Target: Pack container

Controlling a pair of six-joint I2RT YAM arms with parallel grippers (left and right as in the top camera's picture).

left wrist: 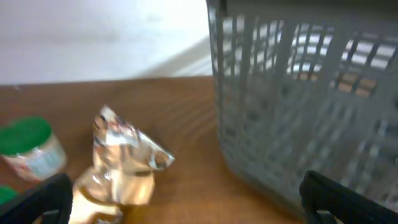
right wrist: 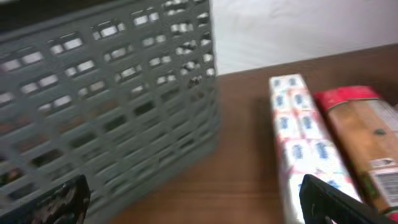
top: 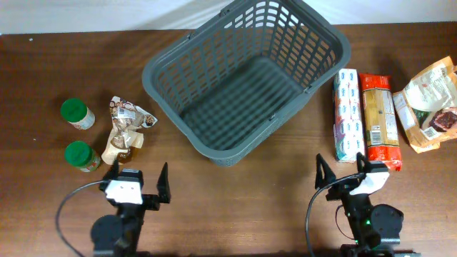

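Here, dark wooden table (top: 235, 207), white wall (top: 107, 14) beyond, grey container (top: 207, 68), left gripper (top: 139, 171) and right gripper (top: 340, 165) jaws spread.

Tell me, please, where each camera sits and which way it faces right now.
Overhead: above the table, looking straight down at the basket; left gripper and right gripper show at the bottom edge.
Left wrist: on the left arm, facing forward at a crinkled pouch and green-lidded jar; its fingers frame the bottom corners.
Right wrist: on the right arm, facing forward at a blue-and-white pack; its fingers show likewise.
Shared: both wrist views catch the basket's wall.
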